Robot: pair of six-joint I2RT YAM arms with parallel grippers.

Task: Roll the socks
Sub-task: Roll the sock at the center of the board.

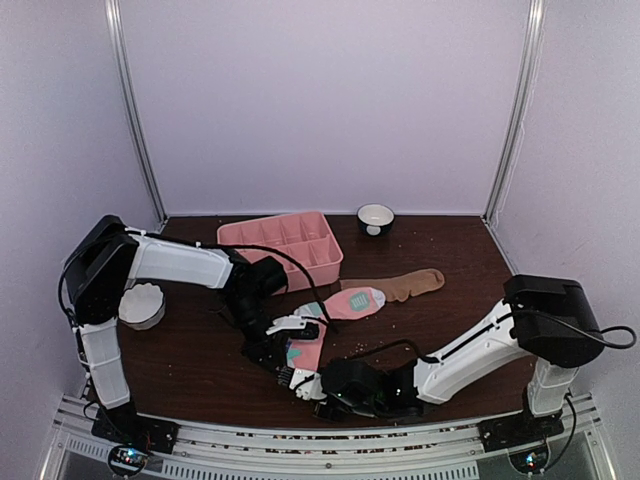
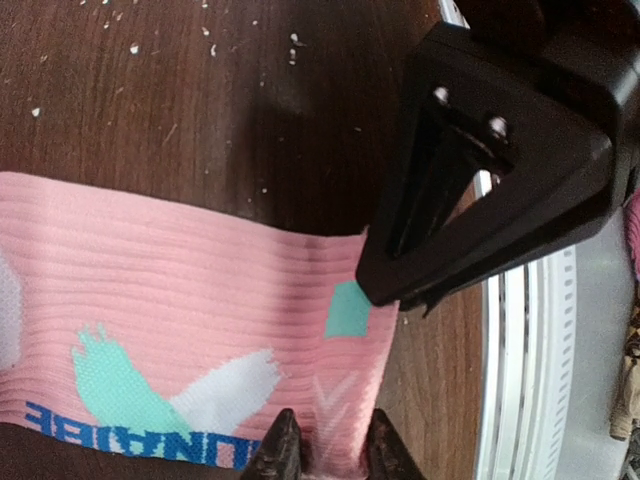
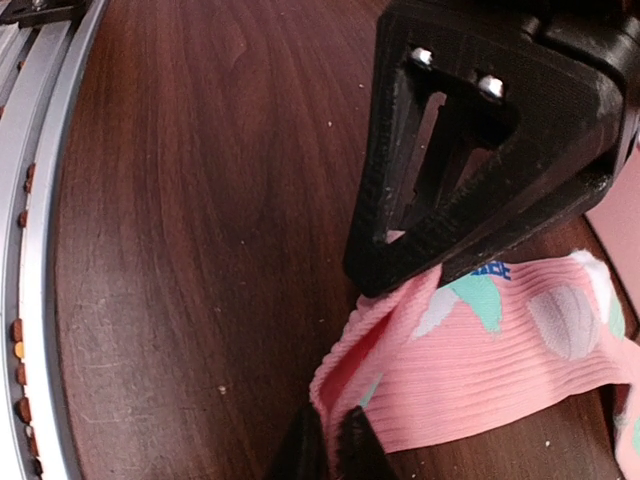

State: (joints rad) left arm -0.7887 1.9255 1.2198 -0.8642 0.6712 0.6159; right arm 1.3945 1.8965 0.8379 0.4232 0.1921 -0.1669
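Note:
The pink sock [image 1: 335, 312] with teal and white patches lies flat on the dark table, its cuff toward the near edge. Both grippers meet at that cuff. My left gripper [image 1: 284, 373] is opening at the cuff's edge; in the left wrist view [image 2: 330, 455] pink fabric [image 2: 180, 290] sits between its fingertips. My right gripper [image 1: 308, 388] is shut on the cuff's other corner, seen in the right wrist view [image 3: 330, 445], where the cuff [image 3: 400, 340] is lifted slightly open. The tan-brown sock [image 1: 412, 284] lies flat apart, behind and right of the pink one.
A pink compartmented tray [image 1: 285, 245] stands at the back centre. A white ribbed bowl [image 1: 141, 305] sits at the left and a small dark-rimmed bowl [image 1: 375, 217] at the back. A metal rail [image 1: 300, 440] runs along the near edge, close to both grippers. Crumbs dot the table.

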